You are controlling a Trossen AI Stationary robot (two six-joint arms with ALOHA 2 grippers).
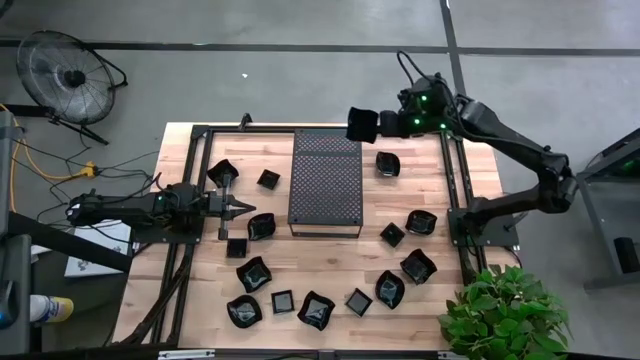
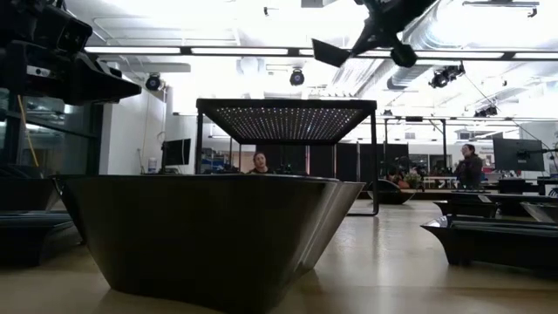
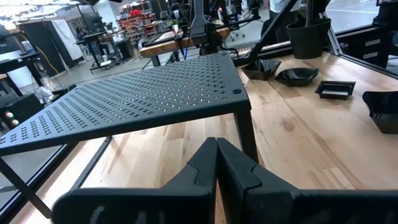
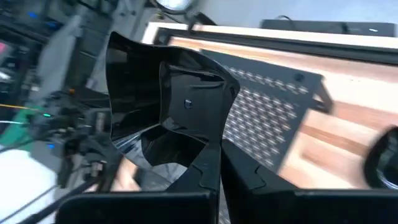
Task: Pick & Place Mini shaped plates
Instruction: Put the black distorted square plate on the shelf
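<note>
**Right arm holds one mini plate above the tray's far corner**

Here, a pale wooden desk (image 1: 330, 250) carries a black metal frame and, at its middle, a raised perforated black tray (image 1: 325, 182) on thin legs. Around it lies grey concrete floor, with a fan (image 1: 68, 75) at the far left and a leafy plant (image 1: 500, 315) at the near right corner. Beyond the desk the room opens onto workbenches, where a few people stand under strip lights.

The mini shaped plates (image 1: 250, 274) are scattered flat on the wood, hollows upward, mostly along the near edge and to either side of the tray.

One held plate (image 4: 168, 112) is lifted clear, tipped on edge with its hollow facing the wrist camera. The right gripper (image 1: 372, 124) hangs by the tray's far right corner, jaws pinched tight on that plate's rim.

The left gripper (image 1: 245, 207) sits low at the tray's left side, pointing toward it, jaws pressed together on nothing.
</note>
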